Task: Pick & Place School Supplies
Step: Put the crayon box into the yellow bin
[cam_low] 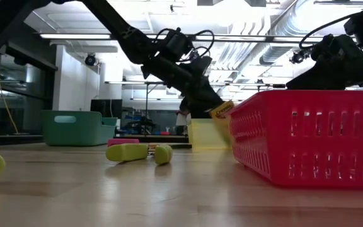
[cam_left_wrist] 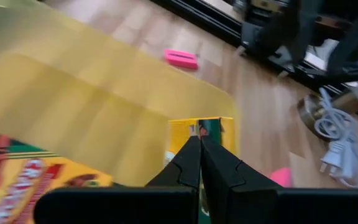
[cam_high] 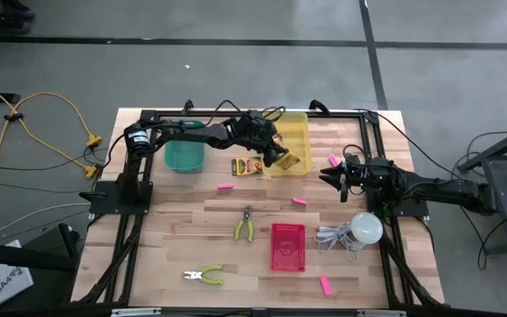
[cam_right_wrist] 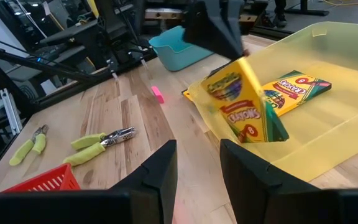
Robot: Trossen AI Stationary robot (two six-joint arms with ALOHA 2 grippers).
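My left gripper (cam_high: 280, 155) reaches over the near end of the yellow bin (cam_high: 296, 128) and is shut on a yellow-and-green crayon box (cam_right_wrist: 244, 106). A second crayon box (cam_right_wrist: 294, 87) lies flat inside the bin. A third (cam_high: 246, 165) lies on the table just left of the bin. Pink erasers lie flat on the wood: (cam_high: 225, 186), (cam_high: 299, 201), (cam_high: 324, 283). Another eraser (cam_high: 333, 159) lies just beyond my right gripper (cam_high: 333, 176), which hovers open right of the bin and touches nothing. My left gripper pinches the crayon box by its upper end (cam_left_wrist: 201, 127) between both fingers (cam_right_wrist: 219, 31). The fingers come from above, slanting down. The box hangs tilted below them, its lower end (cam_right_wrist: 269, 134) over the bin's near wall. Whether that end touches the bin, I cannot tell.
A teal bin (cam_high: 184, 155) stands left of the yellow one. A red basket (cam_high: 288, 246) sits near the table's front, two green-handled pliers (cam_high: 246, 225) (cam_high: 204, 276) left of it. A white bulb with coiled cord (cam_high: 363, 229) lies to the right. Black frame rails border the table.
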